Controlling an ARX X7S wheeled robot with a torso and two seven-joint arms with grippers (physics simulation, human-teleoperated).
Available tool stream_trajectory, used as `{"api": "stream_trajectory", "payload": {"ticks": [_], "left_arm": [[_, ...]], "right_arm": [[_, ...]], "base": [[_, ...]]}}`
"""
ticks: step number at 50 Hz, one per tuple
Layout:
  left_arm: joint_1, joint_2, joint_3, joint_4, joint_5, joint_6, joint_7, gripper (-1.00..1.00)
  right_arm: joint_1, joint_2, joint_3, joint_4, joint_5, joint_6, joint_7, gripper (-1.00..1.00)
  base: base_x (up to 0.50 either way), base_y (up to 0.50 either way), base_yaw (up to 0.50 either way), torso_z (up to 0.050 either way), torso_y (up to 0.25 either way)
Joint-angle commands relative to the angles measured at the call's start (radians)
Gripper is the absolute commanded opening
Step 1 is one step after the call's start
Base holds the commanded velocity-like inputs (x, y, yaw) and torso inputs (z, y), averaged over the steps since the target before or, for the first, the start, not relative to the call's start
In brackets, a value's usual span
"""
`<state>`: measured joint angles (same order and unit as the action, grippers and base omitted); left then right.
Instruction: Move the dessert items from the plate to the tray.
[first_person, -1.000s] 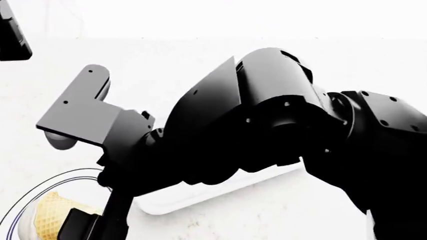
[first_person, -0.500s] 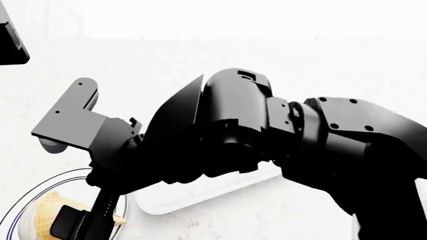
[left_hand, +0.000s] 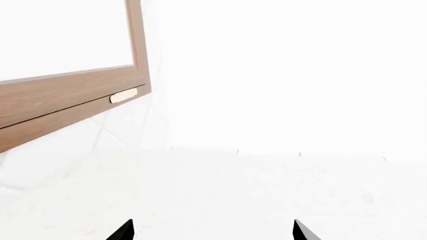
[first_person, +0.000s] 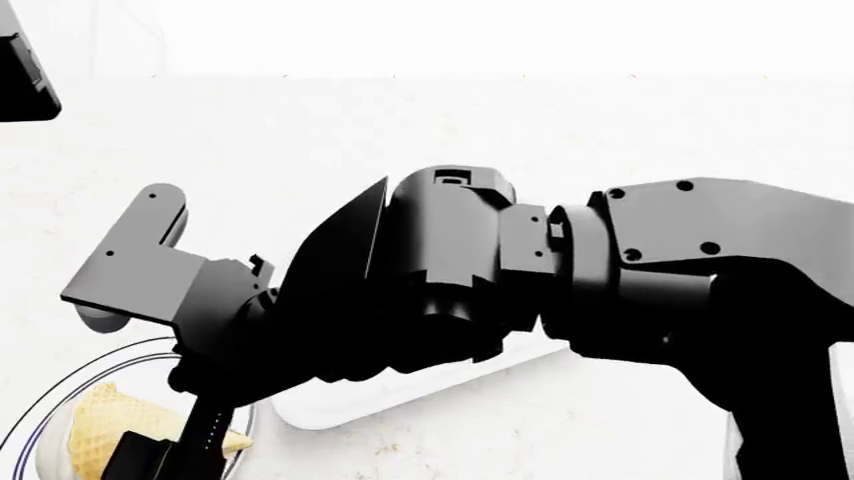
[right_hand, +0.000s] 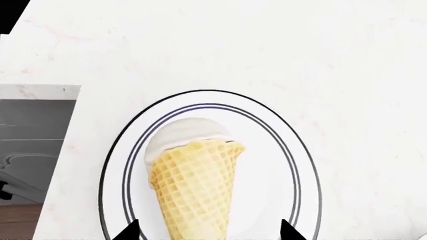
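A tan waffle cone (right_hand: 197, 192) topped with white ice cream lies on a round white plate (right_hand: 280, 165) with dark rim lines. My right gripper (right_hand: 208, 231) hangs open above it, one fingertip on each side of the cone's narrow end, touching nothing. In the head view the cone (first_person: 100, 425) and plate (first_person: 34, 425) sit at the lower left, under the right gripper (first_person: 167, 458). The white tray (first_person: 400, 385) lies just right of the plate, mostly hidden by my right arm. My left gripper (left_hand: 213, 231) is open over bare counter with nothing between its fingers.
The pale marble counter ends close to the plate, with a grey drop (right_hand: 33, 145) beyond the edge. A wooden-framed cabinet (left_hand: 73, 100) hangs on the wall ahead of the left gripper. A black part of my left arm (first_person: 24, 80) shows at the head view's upper left.
My right arm has dropped lower in the head view, its elbow and wrist sinking toward the plate. The cone, plate and tray have not moved.
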<state>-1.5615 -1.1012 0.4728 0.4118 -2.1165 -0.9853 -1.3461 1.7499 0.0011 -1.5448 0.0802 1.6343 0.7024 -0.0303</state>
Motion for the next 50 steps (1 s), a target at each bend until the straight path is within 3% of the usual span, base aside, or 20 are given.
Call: {"api": "stream_trajectory", "payload": {"ticks": [1,19,37,50], "left_arm": [[0.003,-0.010,-0.002,0.009,-0.006,0.009,0.000,1.00],[-0.019,-0.010,0.014,0.008,-0.010,-0.004,-0.011,1.00],[-0.021,-0.026,0.012,0.016,-0.018,0.003,-0.009,1.00],[-0.026,-0.033,0.008,0.023,-0.030,0.017,-0.014,1.00]], "right_arm": [[-0.013,-0.001,-0.029,0.001,-0.026,-0.019,-0.010,1.00],[-0.012,-0.001,-0.026,-0.061,-0.054,-0.036,-0.019,1.00],[0.006,-0.001,-0.026,-0.079,-0.047,-0.061,-0.008,1.00],[-0.026,-0.001,-0.027,-0.093,-0.079,-0.024,0.011,1.00]], "base": [[0.00,0.00,0.00,0.000,0.000],[0.00,0.00,0.00,0.000,0.000],[0.00,0.00,0.00,0.000,-0.203],[0.00,0.00,0.00,0.000,-0.005]]}}
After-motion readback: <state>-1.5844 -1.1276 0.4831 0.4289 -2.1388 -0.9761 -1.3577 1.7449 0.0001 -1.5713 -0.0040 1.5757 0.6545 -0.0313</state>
